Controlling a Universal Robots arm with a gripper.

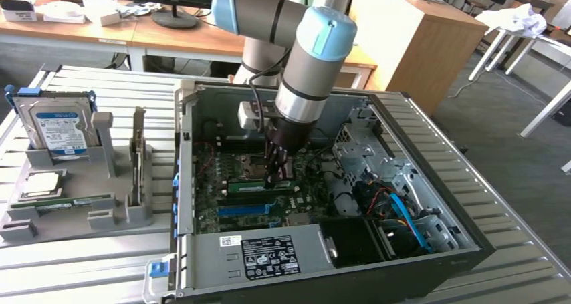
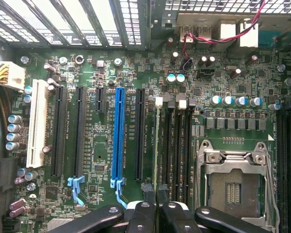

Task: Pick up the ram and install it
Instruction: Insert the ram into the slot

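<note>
Standing on its thin edge, the ram [image 2: 158, 141] is gripped tight by the claw [image 2: 157, 195] and is held at the black slots [image 2: 177, 145] near the long blue slot [image 2: 119, 136].

The table [image 1: 71, 274] is ribbed bare metal, dull silver. On it the case [image 1: 473, 247] is matt black painted sheet metal, and the power supply [image 1: 308, 236] is plain grey sheet with a printed paper label. The holder [image 1: 71, 217] near the table's edge looks like matt grey plastic. The hard drive [image 1: 58, 127] in it is silver metal under a paper sticker. The motherboard [image 2: 101, 145] is lacquered green board, with a glossy blue plastic slot [image 2: 119, 136] and a bright bare-metal socket frame [image 2: 235, 158]. The ram [image 2: 158, 145] shows a thin pale-green board edge between the smooth black fingers [image 2: 148, 191] of the gripper [image 2: 157, 194].
</note>
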